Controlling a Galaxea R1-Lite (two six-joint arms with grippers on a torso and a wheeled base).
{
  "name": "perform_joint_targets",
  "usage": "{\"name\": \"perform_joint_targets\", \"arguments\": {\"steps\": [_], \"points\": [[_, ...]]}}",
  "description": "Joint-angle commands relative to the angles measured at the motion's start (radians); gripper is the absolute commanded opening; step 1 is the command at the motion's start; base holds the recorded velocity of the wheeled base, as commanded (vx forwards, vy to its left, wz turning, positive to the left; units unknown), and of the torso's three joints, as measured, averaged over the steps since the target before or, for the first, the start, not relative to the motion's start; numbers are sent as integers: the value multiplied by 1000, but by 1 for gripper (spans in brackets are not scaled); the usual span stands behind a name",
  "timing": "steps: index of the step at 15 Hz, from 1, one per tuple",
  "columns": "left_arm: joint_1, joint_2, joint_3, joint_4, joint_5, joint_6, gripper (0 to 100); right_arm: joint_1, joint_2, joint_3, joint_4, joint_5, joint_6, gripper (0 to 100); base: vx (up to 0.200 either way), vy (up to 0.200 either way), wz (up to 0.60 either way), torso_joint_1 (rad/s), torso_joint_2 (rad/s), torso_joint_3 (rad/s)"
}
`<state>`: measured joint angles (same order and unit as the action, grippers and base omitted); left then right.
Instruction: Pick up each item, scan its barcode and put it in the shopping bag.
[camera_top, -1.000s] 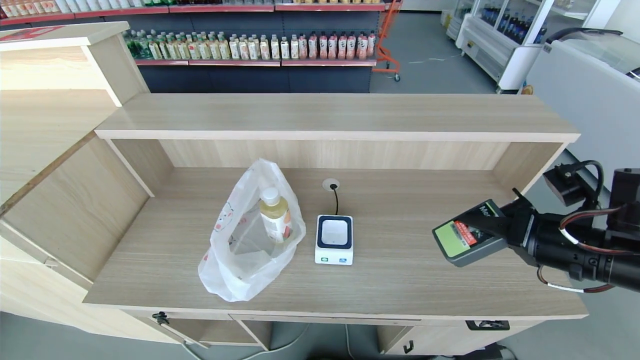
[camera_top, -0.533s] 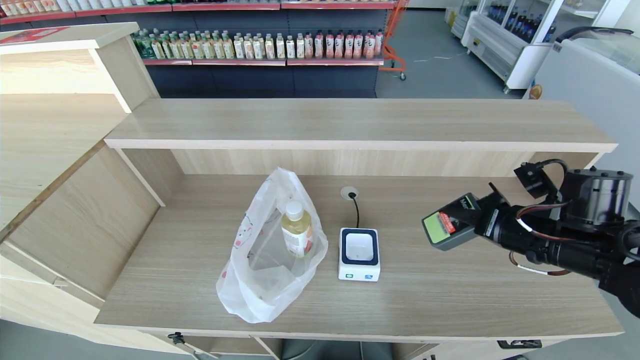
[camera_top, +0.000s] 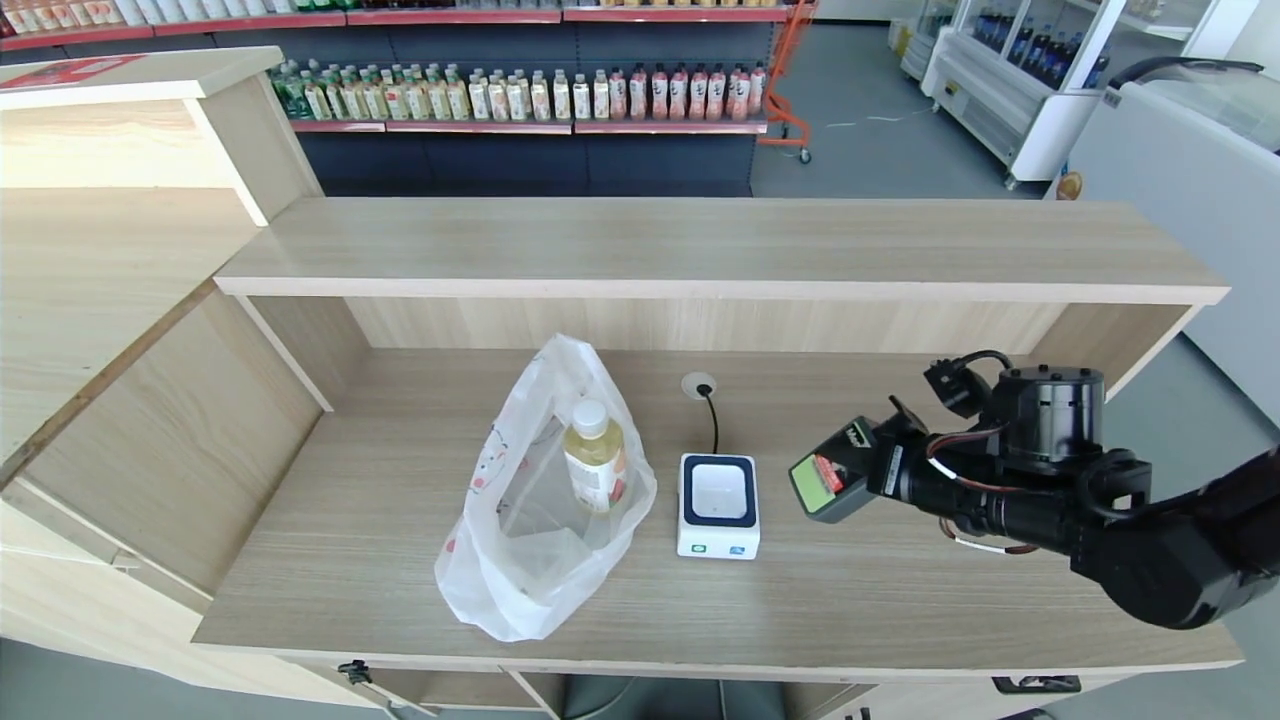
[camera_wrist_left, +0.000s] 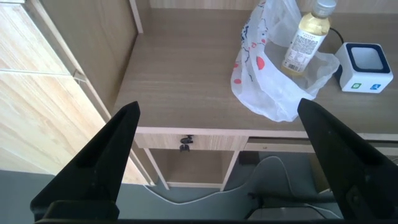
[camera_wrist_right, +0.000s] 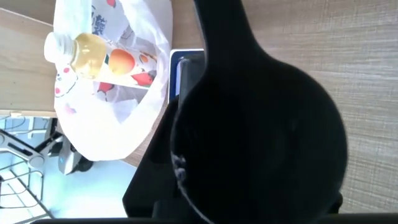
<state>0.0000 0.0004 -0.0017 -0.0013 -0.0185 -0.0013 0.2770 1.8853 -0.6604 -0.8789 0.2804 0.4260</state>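
Note:
My right gripper (camera_top: 882, 466) is shut on a dark tub (camera_top: 836, 484) with a green end face and a red label. It holds the tub on its side above the counter, just right of the white barcode scanner (camera_top: 718, 503), green face turned toward the scanner. In the right wrist view the tub (camera_wrist_right: 261, 137) hides most of the scanner (camera_wrist_right: 183, 68). Left of the scanner stands the white shopping bag (camera_top: 530, 540), with an upright bottle (camera_top: 595, 468) of yellow drink inside. My left gripper (camera_wrist_left: 217, 107) is open, in front of the counter's front edge, apart from the bag (camera_wrist_left: 273, 87).
The counter (camera_top: 860, 610) has a raised back ledge (camera_top: 700, 245) and wooden side walls. The scanner's cable runs to a hole (camera_top: 698, 385) in the counter behind it. Store shelves with bottles stand far behind.
The head camera shifted a little. My right arm carried the tub leftward across the counter, closer to the scanner. Bag, bottle and scanner stayed put.

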Motion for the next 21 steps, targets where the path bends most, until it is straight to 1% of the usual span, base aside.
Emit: {"name": "perform_joint_targets", "arguments": {"steps": [1, 5, 12, 21], "points": [[0, 0, 0, 0, 0, 0, 100, 31, 80, -8, -48, 3, -4, 0, 0, 0, 0, 0, 0, 0], [0, 0, 0, 1, 0, 1, 100, 65, 166, -36, -114, 2, -4, 0, 0, 0, 0, 0, 0, 0], [0, 0, 0, 0, 2, 1, 100, 111, 233, -116, -129, 2, -3, 0, 0, 0, 0, 0, 0, 0], [0, 0, 0, 0, 0, 1, 100, 131, 319, -191, -155, -15, -7, 0, 0, 0, 0, 0, 0, 0]]}}
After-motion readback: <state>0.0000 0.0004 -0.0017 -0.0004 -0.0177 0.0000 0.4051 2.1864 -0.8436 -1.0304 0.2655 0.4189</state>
